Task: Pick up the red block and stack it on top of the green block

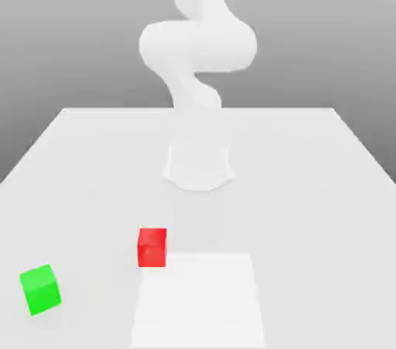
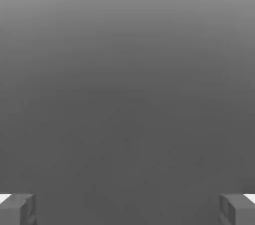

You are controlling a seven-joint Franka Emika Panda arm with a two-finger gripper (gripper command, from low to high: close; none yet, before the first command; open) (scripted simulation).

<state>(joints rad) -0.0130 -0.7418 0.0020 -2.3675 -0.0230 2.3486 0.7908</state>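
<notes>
Exterior view: the green block (image 1: pixel 40 290) sits turned, eight o'clock from the red block (image 1: pixel 152 248), so we might stack crooked. Our claw (image 2: pixel 127 210) is wide, empty

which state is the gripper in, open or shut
Open: in the hand view the gripper's two fingers stand far apart, with nothing between them.

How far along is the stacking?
Nothing looks done yet: the red block sits on the table, apart from the green block. Nothing is in hand; the jaws stand open and empty. Picking up red and stacking it on green remain.
</notes>
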